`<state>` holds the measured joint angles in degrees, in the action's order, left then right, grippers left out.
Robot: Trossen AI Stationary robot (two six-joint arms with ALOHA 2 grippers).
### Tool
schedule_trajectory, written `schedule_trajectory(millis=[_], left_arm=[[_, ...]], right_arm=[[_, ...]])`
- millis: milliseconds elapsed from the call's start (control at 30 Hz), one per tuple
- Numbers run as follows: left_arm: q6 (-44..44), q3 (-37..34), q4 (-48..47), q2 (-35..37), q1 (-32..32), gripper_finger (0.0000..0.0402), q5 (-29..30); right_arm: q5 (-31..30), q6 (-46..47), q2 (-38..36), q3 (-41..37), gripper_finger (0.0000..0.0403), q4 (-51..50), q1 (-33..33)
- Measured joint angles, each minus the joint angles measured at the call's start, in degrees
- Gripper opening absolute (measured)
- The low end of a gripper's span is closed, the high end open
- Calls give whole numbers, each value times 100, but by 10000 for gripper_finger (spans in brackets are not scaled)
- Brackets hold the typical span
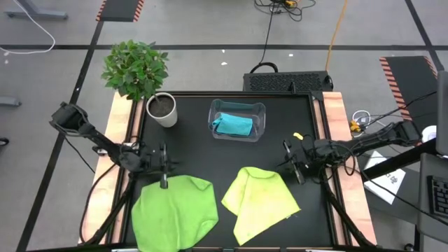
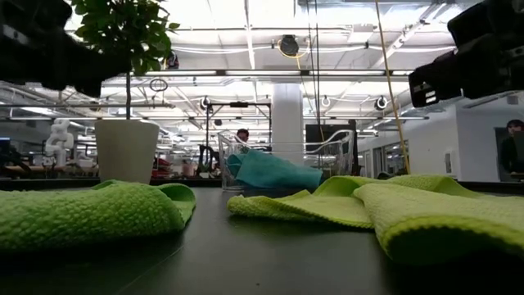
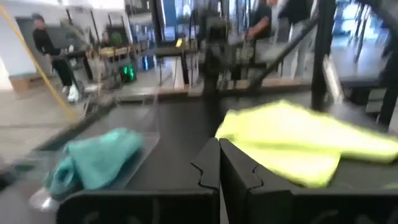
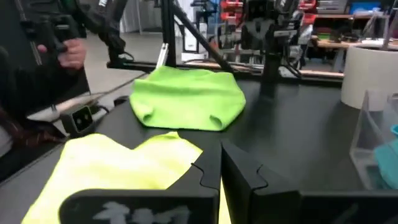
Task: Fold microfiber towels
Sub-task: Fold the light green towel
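Open workshop hall: ceiling strip lights [image 2: 246, 33], hazard-striped floor [image 1: 399, 70]

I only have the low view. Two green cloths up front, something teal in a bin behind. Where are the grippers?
Observer: Left gripper sits over the far edge of the bright green towel, fingers shut, holding nothing.
Operator: And the right one?
Observer: Right gripper hangs beside the pale yellow-green towel, near its right far corner, also shut and empty.
Operator: Is the teal thing fully inside the bin?
Observer: Yes, the turquoise towel lies bunched inside the clear bin, none of it over the rim from above.
Operator: Anything else on the table?
Observer: A potted plant at the far left corner, left of the bin.
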<state>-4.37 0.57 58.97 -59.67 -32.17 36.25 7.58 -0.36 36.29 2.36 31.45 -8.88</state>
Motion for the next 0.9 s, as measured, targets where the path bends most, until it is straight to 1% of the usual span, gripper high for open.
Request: schedule_trajectory(millis=[167,200,300,367,467,533,600,667,767,833,900], left_arm=[[18,0,-737,196,53,5,-11],[41,-2,-946,211,68,3,-23],[323,2,-1154,217,60,5,-51],[605,-2,-1383,200,36,14,-271],[993,-2,-1404,209,-44,32,-951],[984,-2,-1436,203,-112,43,-1278],[483,-2,-1458,206,-148,51,-1335],[227,-2,-1615,203,-170,58,-1342],[253,-2,-1355,204,-201,61,-1523],[425,-2,-1045,216,-202,62,-1526],[390,1,-804,241,-198,62,-1498]], right_arm=[[13,-37,-88,91,0,-684,146],[13,-41,-107,91,0,-664,171],[14,-35,-145,91,0,-565,218],[15,-35,-166,91,0,-485,218],[15,-37,-211,91,0,-419,218],[16,-35,-214,93,0,-372,218],[16,-37,-212,93,0,-341,218],[16,-35,-212,93,0,-282,218],[17,-35,-212,94,0,-243,218],[17,-34,-212,96,0,-215,218],[17,11,-212,96,0,-185,216]])
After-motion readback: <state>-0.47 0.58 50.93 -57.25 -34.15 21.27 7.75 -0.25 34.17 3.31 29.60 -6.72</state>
